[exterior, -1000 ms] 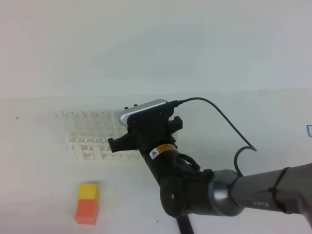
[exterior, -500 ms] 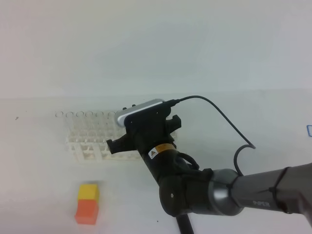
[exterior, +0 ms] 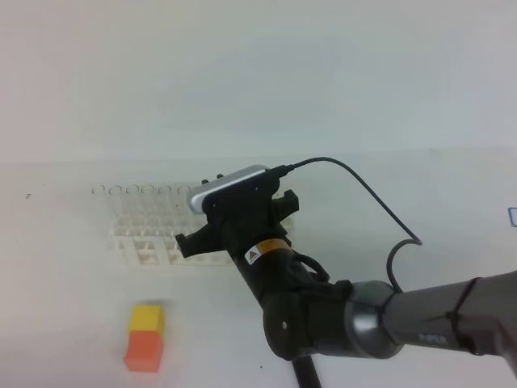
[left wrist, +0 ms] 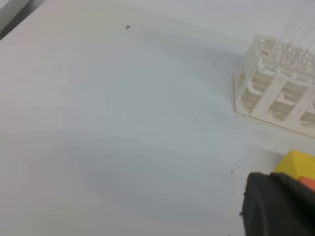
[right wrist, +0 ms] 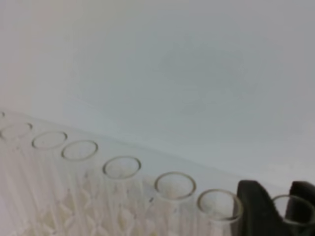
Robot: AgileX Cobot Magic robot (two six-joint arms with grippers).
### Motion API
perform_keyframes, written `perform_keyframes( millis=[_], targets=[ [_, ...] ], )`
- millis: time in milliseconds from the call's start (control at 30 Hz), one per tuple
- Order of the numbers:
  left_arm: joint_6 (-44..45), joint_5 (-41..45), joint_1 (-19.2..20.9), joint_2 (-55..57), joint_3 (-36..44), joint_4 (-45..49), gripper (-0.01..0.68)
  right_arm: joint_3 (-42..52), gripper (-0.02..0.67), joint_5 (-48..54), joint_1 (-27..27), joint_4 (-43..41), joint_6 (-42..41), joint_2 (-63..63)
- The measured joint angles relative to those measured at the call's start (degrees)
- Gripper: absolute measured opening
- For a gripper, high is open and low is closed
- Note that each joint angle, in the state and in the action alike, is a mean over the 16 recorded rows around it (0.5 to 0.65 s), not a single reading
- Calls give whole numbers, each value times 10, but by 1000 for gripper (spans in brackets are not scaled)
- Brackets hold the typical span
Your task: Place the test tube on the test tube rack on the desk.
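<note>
At the right end of the white plastic grid rack point(exterior: 157, 234) on the white counter point(exterior: 73, 307), the thin clear glass tube point(right wrist: 290, 209) stands straight up, open rim on top, between the parted right hand point(right wrist: 278, 206) fingers.

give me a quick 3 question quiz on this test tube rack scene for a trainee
1. True or false: the orange-and-yellow block stands inside the white plastic grid rack.
2. Multiple choice: the row of clear glass tubes stands a) upright in the rack, b) flat on the white desk, c) on the block.
3. Which arm reaches to the rack's end in the high view?

Key:
1. False; it stands on the desk, apart from the rack.
2. a
3. The right arm; its black fingers show beside the round tube rims.
</note>
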Motion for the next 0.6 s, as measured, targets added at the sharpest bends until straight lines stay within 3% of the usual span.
perform_keyframes(
  millis=[400,600],
  targets=[
    [0,0,0,0,0,1,-1,5,278,39,-1,20,-9,-12],
    [0,0,0,0,0,1,-1,5,302,37,-1,24,-35,-55]
  ],
)
